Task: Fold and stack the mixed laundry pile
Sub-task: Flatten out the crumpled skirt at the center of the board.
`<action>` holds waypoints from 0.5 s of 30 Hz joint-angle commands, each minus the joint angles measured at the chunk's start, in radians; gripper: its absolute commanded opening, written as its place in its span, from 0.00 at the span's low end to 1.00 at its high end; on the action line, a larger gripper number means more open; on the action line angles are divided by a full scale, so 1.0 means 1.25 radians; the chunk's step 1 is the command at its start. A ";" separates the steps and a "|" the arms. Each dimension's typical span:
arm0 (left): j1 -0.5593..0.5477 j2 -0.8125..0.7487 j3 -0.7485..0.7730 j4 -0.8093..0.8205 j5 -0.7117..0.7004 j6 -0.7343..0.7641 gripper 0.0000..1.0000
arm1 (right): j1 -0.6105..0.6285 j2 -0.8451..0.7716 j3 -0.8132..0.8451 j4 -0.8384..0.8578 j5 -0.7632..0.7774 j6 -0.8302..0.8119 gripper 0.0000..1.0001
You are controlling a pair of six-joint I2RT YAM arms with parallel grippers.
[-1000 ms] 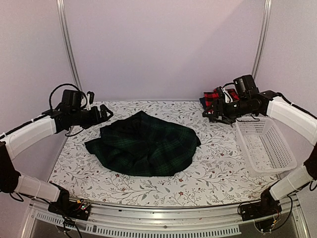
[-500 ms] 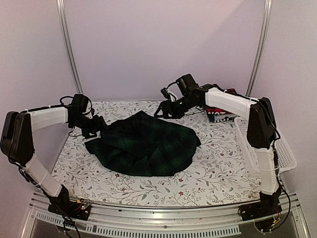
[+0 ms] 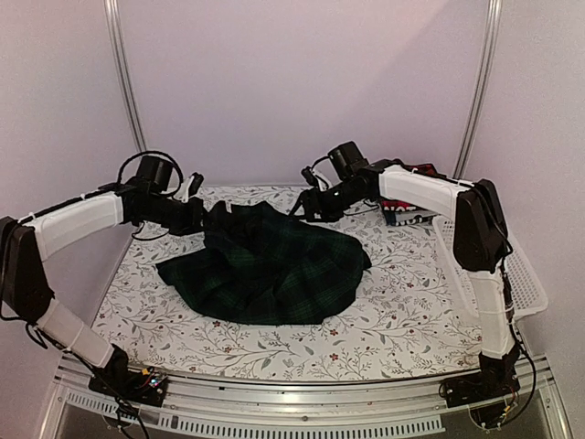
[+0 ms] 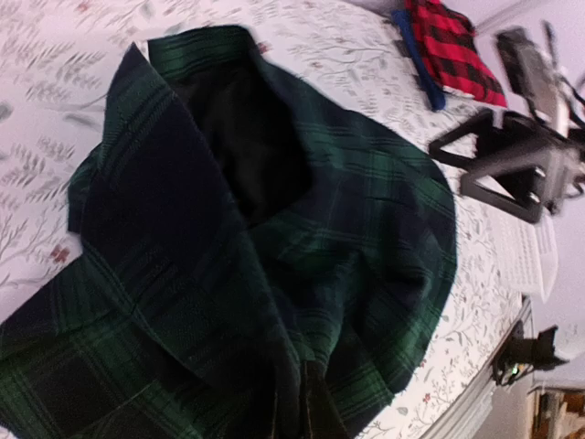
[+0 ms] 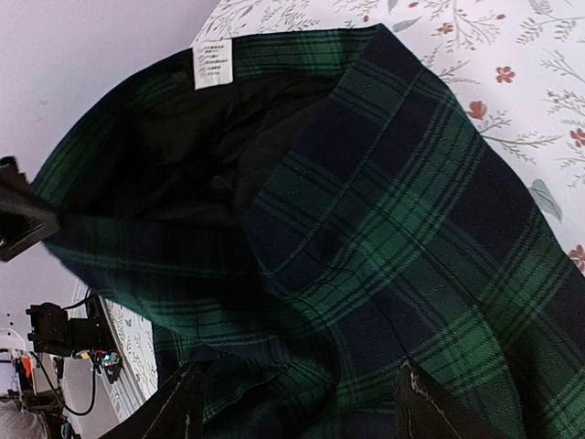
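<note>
Beneath and between the two claws, the dark green-navy plaid cloth garment (image 3: 274,270) lies crumpled on the floral-print surface (image 3: 274,352). The left claw (image 3: 208,216) appears closed on a pinch of the garment's far-left edge: folds converge toward it in its wrist view, and the cloth there rises off the surface. The right claw (image 3: 309,207) hangs with fingers (image 5: 183,407) spread wide, holding nothing, directly over the collar region, with a white sewn label (image 5: 212,62) just ahead of it. Well apart, on the right claw's outer side, rests a red-and-black checked flannel shirt (image 4: 452,50) with a navy blue folded piece (image 4: 416,55) showing at its edge, near a white plastic lattice basket (image 3: 512,270). Judged from its drape, the plaid is light, limp and not slippery. Lifted at one point it would sag and bunch, so paired grips on opposite corners of the doubled collar seam should spread it flattest.
</note>
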 commanded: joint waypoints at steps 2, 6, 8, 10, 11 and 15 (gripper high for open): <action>-0.159 -0.101 0.108 0.022 0.102 0.195 0.00 | -0.109 -0.109 -0.078 0.048 -0.039 0.030 0.70; -0.240 -0.200 0.035 -0.012 0.109 0.218 0.00 | -0.161 -0.180 -0.150 0.060 -0.066 0.016 0.71; -0.245 -0.262 -0.055 0.004 0.115 0.176 0.00 | -0.164 -0.194 -0.171 0.059 -0.080 -0.017 0.71; -0.246 -0.318 -0.137 0.002 0.077 0.133 0.00 | -0.162 -0.190 -0.185 0.069 -0.123 -0.050 0.72; -0.244 -0.341 -0.162 -0.009 0.063 0.112 0.00 | -0.160 -0.185 -0.191 0.082 -0.144 -0.058 0.72; -0.242 -0.379 -0.211 -0.062 0.012 0.046 0.00 | -0.129 -0.158 -0.207 0.128 -0.151 -0.136 0.73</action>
